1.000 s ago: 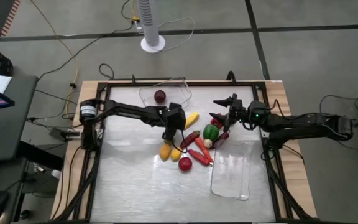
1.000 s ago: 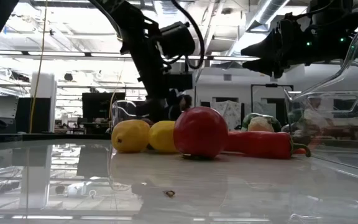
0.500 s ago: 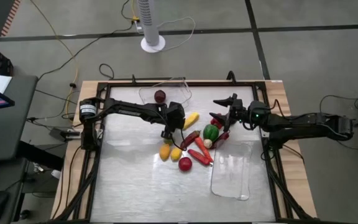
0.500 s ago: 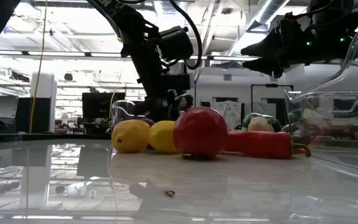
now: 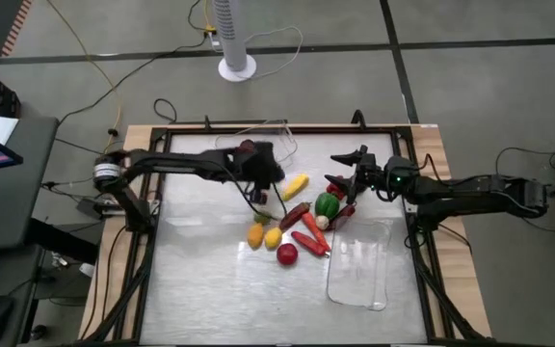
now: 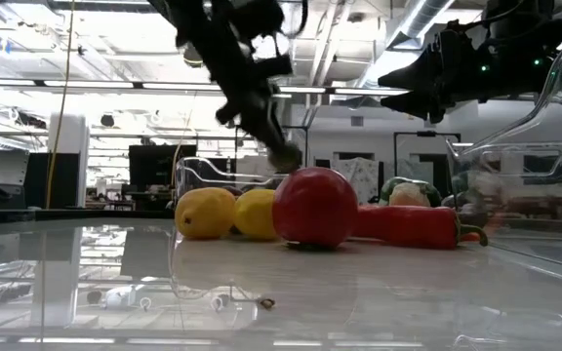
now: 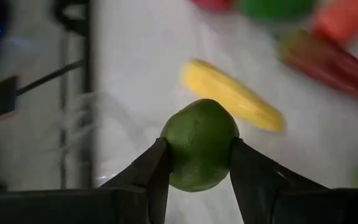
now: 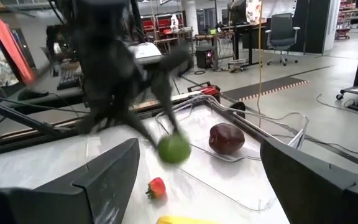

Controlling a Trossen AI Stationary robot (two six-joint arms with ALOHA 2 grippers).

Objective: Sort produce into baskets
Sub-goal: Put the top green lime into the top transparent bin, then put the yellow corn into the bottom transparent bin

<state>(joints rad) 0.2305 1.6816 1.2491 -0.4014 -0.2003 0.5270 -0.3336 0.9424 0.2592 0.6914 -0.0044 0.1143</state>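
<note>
My left gripper [image 5: 261,193] hangs above the table between the produce pile and the far clear basket [image 5: 279,135], shut on a round green fruit [image 7: 199,152], which also shows in the right wrist view [image 8: 174,149]. A dark red fruit [image 8: 227,138] lies in that basket. On the table lie a yellow piece [image 5: 295,185], two lemons [image 5: 264,236], a red round fruit [image 5: 287,254], a green pepper [image 5: 327,204] and a carrot [image 5: 308,241]. The second basket [image 5: 359,260] stands near right. My right gripper [image 5: 345,166] waits open at the far right. My left gripper pinches the green fruit by its two opposite sides [image 7: 173,155] between its two fingers [image 7: 153,167]. The fingers slant down from the table's left. The fruit is lifted clear of the table, above the yellow piece [image 7: 232,93].
A red pepper [image 5: 295,214] and a strawberry [image 5: 335,189] lie by the pile. The table has a dark raised frame [image 5: 152,251]. Bare tabletop [image 5: 210,280] spreads over the near left. A white fan base [image 5: 237,67] stands on the floor beyond the far edge.
My left gripper has risen from the table by the lemons and gone toward the far basket, its arm swinging up and back. In the low view its fingers have left the spot behind the lemons and now hang higher. The rest of the pile has stayed put.
</note>
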